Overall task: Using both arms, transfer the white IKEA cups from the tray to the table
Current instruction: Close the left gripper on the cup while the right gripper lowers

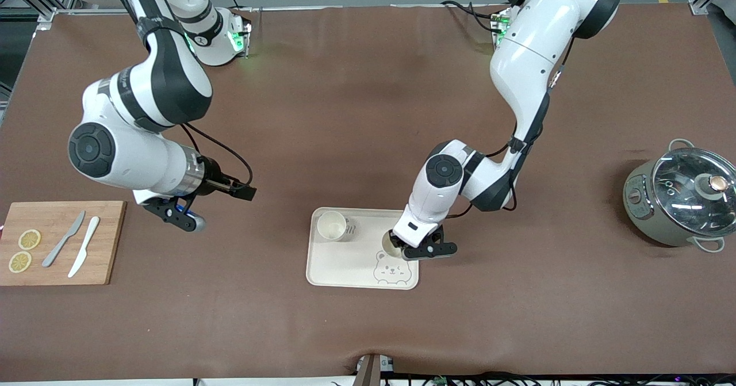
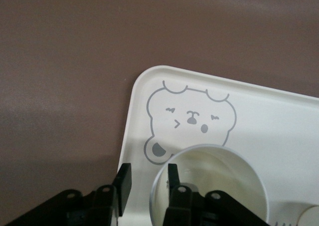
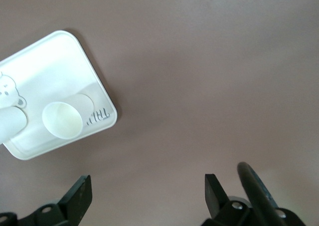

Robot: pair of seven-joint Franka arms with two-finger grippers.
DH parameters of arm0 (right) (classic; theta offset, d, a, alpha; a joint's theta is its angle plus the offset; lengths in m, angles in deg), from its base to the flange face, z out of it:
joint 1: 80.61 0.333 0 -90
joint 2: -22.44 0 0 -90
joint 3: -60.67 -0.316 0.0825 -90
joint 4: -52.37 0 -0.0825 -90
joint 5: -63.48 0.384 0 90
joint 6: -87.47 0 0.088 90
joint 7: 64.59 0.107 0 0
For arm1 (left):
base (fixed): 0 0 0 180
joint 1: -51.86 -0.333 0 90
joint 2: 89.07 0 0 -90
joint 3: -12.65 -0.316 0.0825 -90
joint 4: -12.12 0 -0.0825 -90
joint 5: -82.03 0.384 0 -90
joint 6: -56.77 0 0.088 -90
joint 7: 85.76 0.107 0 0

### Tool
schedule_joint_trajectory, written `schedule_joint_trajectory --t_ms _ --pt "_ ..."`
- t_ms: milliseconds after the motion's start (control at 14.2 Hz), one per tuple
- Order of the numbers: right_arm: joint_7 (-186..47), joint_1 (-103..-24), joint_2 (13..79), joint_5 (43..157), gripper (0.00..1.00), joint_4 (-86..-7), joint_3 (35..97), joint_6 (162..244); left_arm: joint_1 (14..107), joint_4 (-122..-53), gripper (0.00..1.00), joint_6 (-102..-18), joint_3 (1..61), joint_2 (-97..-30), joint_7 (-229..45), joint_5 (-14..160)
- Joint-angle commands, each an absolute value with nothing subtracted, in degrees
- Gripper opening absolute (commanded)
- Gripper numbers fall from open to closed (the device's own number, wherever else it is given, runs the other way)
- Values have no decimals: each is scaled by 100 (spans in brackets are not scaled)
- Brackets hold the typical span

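Right gripper (image 1: 183, 216): jaws wide, holding nothing, above bare table between the cutting board (image 1: 109, 242) and the bear tray (image 1: 345, 268).

First white cup (image 1: 332, 225): upright on the tray, mouth up, axis vertical, in the corner nearest the right arm.

Left gripper (image 1: 402, 249): jaws narrowed across the wall of the second white cup (image 1: 390, 243), one finger inside. This cup stands upright above the bear print, mostly hidden by the gripper.

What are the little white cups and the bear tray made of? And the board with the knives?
The white cups and the bear tray look like matte plastic, smooth and evenly cream-coloured, though glazed ceramic can't be ruled out. The cutting board looks like wood or bamboo: tan with faint lengthwise grain.
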State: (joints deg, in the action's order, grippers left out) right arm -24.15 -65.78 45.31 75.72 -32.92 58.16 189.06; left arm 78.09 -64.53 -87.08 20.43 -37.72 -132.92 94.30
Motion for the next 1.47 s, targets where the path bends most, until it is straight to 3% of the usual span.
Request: schedule_joint_trajectory --t_ms 0,140,843,1405 --pt "-2005 -6400 4801 7666 100 -3130 5848 19240 7850 -6399 9 -8738 2021 -3765 -13480 9513" --pt "-1889 -6383 4959 7666 100 -3121 5839 19267 7850 -6399 0 -8738 2021 -3765 -13638 9522" --pt "-1231 -6058 5513 7666 100 -3121 5839 20119 7964 -6408 0 -8659 2082 -4037 -13814 9521" --pt "-738 -5926 5839 7920 100 -3016 5830 20515 7911 -6408 0 -7747 2073 -4362 -13718 9618"
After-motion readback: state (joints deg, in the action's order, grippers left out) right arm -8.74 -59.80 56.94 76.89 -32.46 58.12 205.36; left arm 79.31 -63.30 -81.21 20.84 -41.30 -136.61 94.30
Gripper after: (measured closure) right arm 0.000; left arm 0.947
